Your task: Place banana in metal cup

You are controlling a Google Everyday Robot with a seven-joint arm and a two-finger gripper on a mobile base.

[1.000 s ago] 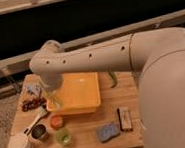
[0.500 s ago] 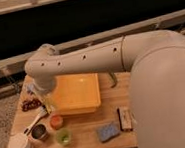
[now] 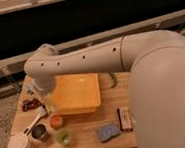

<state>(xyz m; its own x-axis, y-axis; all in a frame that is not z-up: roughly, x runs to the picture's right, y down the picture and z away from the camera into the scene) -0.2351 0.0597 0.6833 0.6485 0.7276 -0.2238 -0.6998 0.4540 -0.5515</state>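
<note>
banana: can't pick it out for sure. Only candidate is a pale slender bit right at the gripper (image 3: 50, 105), just off the left edge of the yellow tub (image 3: 78, 92). Can't tell if that's banana or finger.

metal cup (image 3: 39, 131): upright on the front-left part of the wooden table (image 3: 88, 142), dark inside. In the view it sits below and slightly left of the gripper, clearly apart from it.

gripper: jaws closed, pointing down, hanging under the wrist beside the tub's left wall. Whether anything is pinched between them, can't tell. Contact with the table, can't tell either.

arm (image 3: 84, 59): thick white link running from the right of the frame across above the tub's back edge, bending down at the left end into the wrist. Robot body (image 3: 169, 95) fills the right side.

around the cup:
- white utensil (image 3: 36, 120) lies diagonally between gripper and metal cup, lower end toward the white cup
- orange cup (image 3: 56, 121) just right of the metal cup, close to the tub's front edge
- green cup (image 3: 63, 136) in front of the orange one
- white cup (image 3: 19, 144) at the front-left corner, left of the metal cup

further out:
- dark reddish clump (image 3: 30, 103) at the table's left edge, left of the gripper
- blue sponge (image 3: 108, 132) near the front edge, right of the green cup
- brown block (image 3: 125, 119) just right of the sponge, next to the robot body
- thin green curved piece (image 3: 113, 79) right of the tub, under the arm
</note>
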